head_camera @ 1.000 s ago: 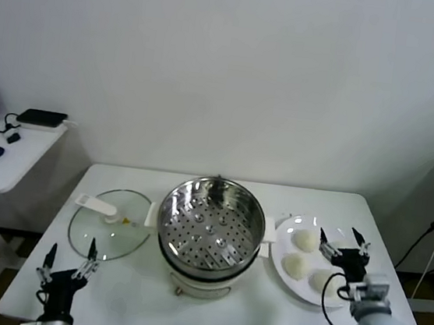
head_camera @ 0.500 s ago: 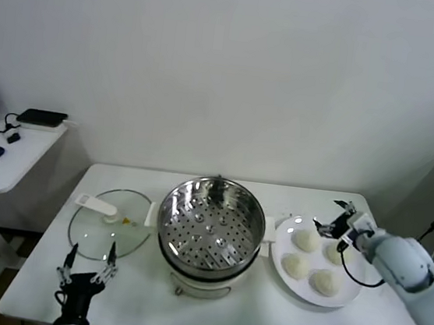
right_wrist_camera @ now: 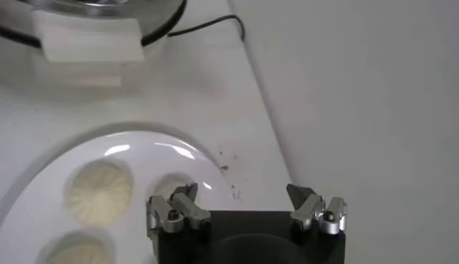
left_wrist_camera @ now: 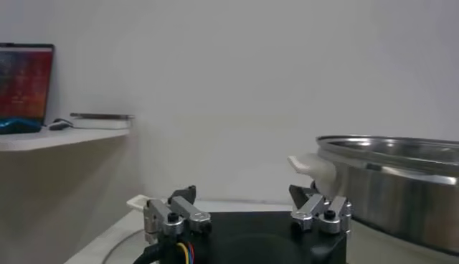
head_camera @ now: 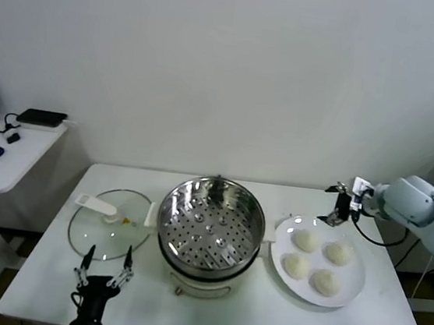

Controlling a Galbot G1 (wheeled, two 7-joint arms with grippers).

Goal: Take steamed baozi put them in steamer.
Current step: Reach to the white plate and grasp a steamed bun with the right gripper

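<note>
Lighting was bright, even and diffuse, seemingly from overhead, and shadows stayed soft and faint on the table [head_camera: 223, 312]. The steamer [head_camera: 210, 223] carried bright specular highlights on its steel rim and perforated tray. A white glare patch sat on the plate [right_wrist_camera: 143, 147] in the right wrist view, where the nearest baozi [right_wrist_camera: 99, 194] looked soft and slightly blurred.

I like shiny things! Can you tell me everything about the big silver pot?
The steamer is a big, round, shiny metal pot. Inside sits a tray full of little holes, with nothing on it. White handles stick out at its sides. It stands upright in the middle of the table, lid off, between the glass lid and the plate of buns.
</note>
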